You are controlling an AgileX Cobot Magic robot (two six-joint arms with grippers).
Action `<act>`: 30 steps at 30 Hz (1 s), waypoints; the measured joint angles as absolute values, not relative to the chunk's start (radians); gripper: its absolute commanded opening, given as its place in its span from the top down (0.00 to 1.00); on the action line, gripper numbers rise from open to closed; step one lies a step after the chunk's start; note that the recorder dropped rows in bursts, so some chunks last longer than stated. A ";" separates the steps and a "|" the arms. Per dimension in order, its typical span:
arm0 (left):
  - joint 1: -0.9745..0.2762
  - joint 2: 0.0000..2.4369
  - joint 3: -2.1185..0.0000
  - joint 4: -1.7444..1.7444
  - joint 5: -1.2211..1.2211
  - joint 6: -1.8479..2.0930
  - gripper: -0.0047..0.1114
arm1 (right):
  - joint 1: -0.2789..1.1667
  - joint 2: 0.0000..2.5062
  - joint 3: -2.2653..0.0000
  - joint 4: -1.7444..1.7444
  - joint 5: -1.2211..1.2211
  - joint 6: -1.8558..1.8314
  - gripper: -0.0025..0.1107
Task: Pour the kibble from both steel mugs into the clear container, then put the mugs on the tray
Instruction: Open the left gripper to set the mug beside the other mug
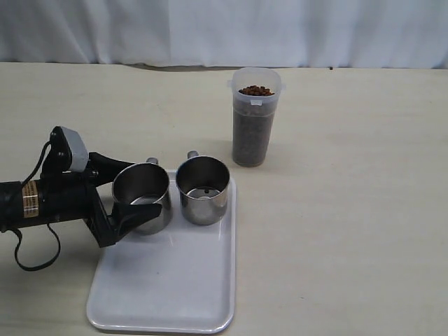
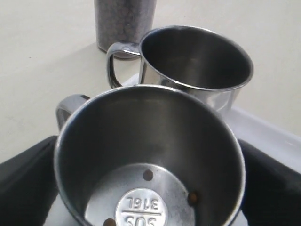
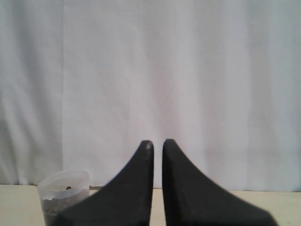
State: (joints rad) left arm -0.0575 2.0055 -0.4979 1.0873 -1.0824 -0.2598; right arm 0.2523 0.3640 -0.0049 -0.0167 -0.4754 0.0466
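Observation:
Two steel mugs stand upright side by side at the far end of the white tray [image 1: 168, 287]. My left gripper [image 1: 145, 190] straddles the left mug [image 1: 140, 180], one black finger on each side. In the left wrist view this mug [image 2: 150, 141] fills the space between the fingers [image 2: 28, 179]; its rim hides whether they press on it. A few kibble pellets [image 2: 147, 175] lie on its bottom. The right mug [image 1: 203, 189] stands free. The clear container [image 1: 254, 126], behind the tray, is filled with kibble [image 1: 256, 91] to near its rim. My right gripper [image 3: 157, 143] is shut, empty, raised, outside the exterior view.
The tray's near half is bare white plastic. A white curtain [image 1: 224, 28] closes off the table's far edge. The left arm's body and cable [image 1: 35, 245] lie low over the table at the left, beside the tray.

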 measured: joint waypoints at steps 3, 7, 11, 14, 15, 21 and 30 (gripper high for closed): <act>-0.058 2.005 -0.498 1.090 -1.084 -0.260 0.29 | 0.252 0.364 -0.005 -0.017 -0.474 0.047 0.93; -0.058 2.005 -0.498 1.090 -1.084 -0.260 0.29 | 0.252 0.364 -0.005 -0.017 -0.473 0.047 0.93; -0.058 2.005 -0.498 1.090 -1.084 -0.260 0.29 | 0.252 0.364 -0.005 -0.017 -0.473 0.047 0.93; -0.058 2.005 -0.498 1.096 -1.084 -0.260 0.29 | 0.252 0.364 -0.005 -0.017 -0.473 0.047 0.93; -0.058 2.005 -0.498 1.101 -1.084 -0.260 0.29 | 0.252 0.364 -0.005 -0.017 -0.473 0.047 0.93; -0.058 1.983 -0.498 1.106 -1.080 -0.268 0.29 | 0.252 0.364 -0.005 -0.017 -0.473 0.047 0.93; -0.058 1.877 -0.499 1.155 -1.014 -0.351 0.29 | 0.252 0.364 -0.005 -0.017 -0.473 0.047 0.93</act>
